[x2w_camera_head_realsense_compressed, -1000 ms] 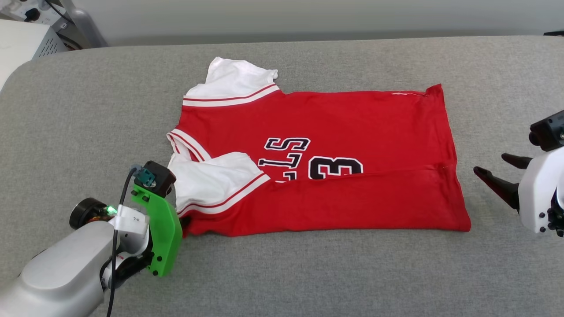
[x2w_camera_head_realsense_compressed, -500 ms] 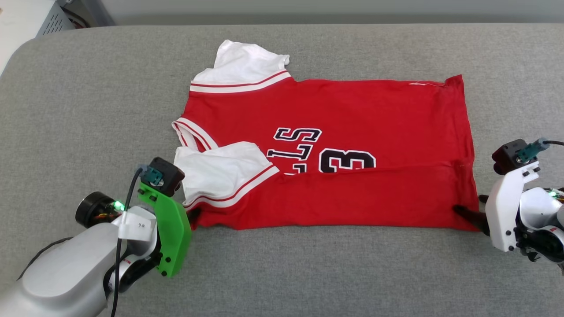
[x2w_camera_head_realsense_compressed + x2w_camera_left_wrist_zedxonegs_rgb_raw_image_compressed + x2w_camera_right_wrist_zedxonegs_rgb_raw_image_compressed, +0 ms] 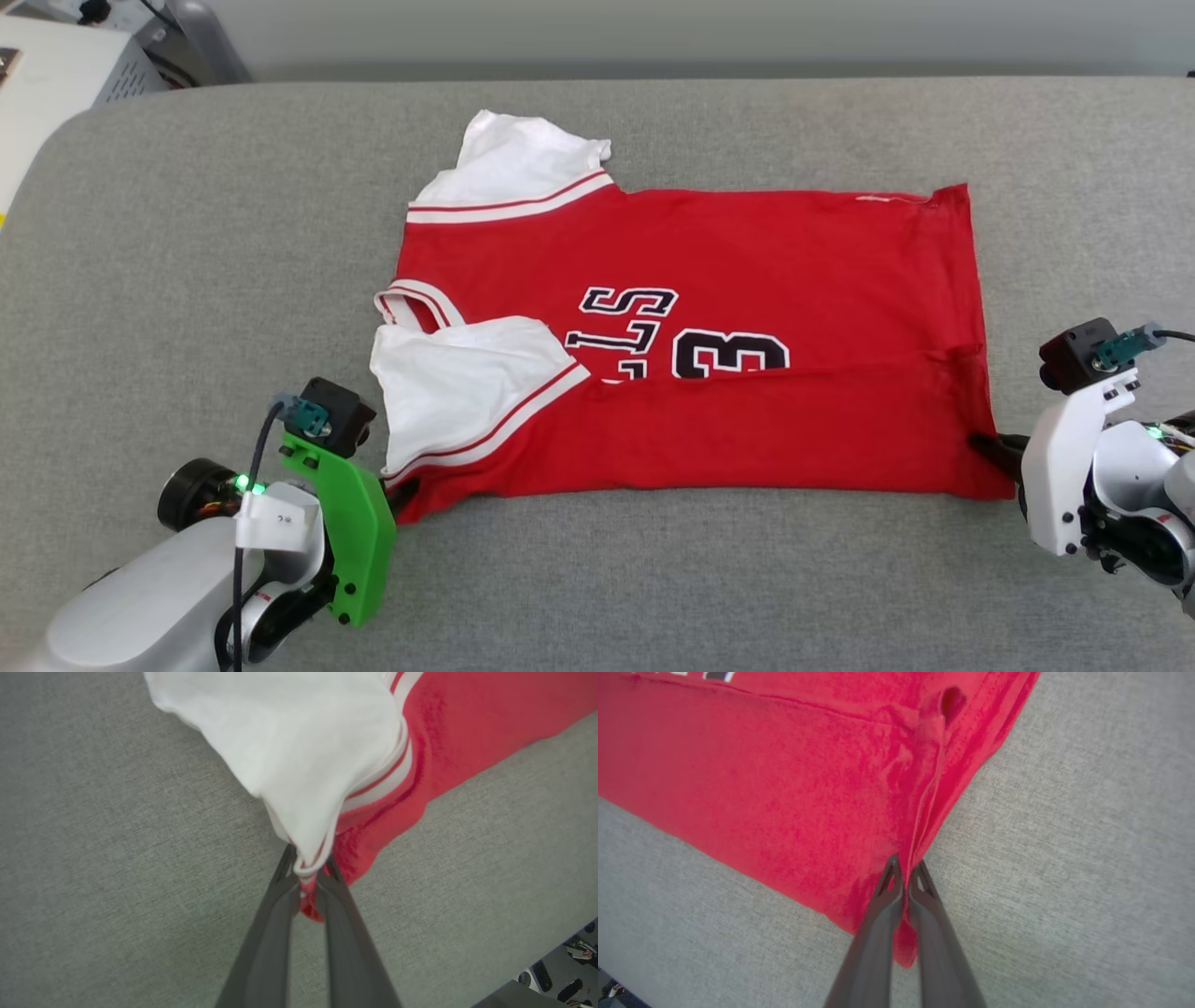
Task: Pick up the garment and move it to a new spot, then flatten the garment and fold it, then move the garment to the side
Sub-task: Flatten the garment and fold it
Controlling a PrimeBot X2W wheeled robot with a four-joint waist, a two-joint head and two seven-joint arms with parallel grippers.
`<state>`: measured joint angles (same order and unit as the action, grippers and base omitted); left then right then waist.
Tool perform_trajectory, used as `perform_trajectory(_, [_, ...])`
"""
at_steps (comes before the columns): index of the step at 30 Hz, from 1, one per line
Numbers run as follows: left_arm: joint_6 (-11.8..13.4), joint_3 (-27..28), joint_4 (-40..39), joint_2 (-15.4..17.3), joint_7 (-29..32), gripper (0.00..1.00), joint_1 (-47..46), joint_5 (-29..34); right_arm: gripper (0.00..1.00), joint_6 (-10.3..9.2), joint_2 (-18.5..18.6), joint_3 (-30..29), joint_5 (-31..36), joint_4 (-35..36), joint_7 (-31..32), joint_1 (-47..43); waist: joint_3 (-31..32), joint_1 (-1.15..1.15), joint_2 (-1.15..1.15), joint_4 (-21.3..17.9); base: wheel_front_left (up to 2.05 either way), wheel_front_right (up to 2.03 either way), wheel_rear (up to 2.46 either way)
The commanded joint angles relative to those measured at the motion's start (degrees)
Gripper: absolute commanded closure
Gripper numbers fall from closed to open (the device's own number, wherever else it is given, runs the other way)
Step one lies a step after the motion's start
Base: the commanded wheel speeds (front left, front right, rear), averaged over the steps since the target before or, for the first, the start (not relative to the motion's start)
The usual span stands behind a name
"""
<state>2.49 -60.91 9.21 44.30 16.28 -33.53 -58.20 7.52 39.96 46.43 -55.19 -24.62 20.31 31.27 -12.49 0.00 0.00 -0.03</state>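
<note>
The red jersey [image 3: 728, 233] lies across the middle of the head view on the grey padded surface [image 3: 597, 579], its lower edge folded up over the number 3 [image 3: 733, 355]. At lower left, the left gripper [image 3: 308, 870] pinches the corner below the white sleeve [image 3: 457, 383]. At the right edge, the right gripper [image 3: 906, 868] is clamped on the jersey's lower right hem corner.

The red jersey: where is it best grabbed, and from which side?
The jersey lies flat, so only edges offer a pinch: take the two near corners, one from each end. The left gripper is shut on the sleeve corner, the right gripper on the hem corner.
</note>
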Motion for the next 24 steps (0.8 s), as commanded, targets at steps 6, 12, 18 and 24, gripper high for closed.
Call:
perform_trajectory(6, [0.8,1.6,-3.3,2.9,-1.0,1.0,2.8,-3.0,1.0,-0.03,3.7,-1.2,-2.0,6.3,-2.6,-4.2,4.5,0.0,0.0,-0.3,0.0,0.0,0.0])
perform_trajectory(12, [2.6,1.6,-9.0,5.7,-0.8,1.0,6.1,-4.7,1.0,-0.03,7.4,-4.8,-3.4,12.0,-2.3,-9.4,5.9,0.0,0.0,-0.5,0.0,0.0,0.0])
perform_trajectory(18, [4.4,1.3,-12.2,7.3,-0.6,1.0,8.4,-5.5,1.0,-0.03,9.4,-9.8,-4.4,14.5,0.2,-14.3,5.2,0.0,0.0,-1.0,0.0,0.0,0.0])
perform_trajectory(24, [4.6,0.1,-9.2,5.7,-0.2,1.0,9.2,-5.5,1.0,-0.03,7.0,-12.6,-3.8,12.4,2.2,-16.5,2.8,0.0,0.0,-1.5,0.0,0.0,0.0])
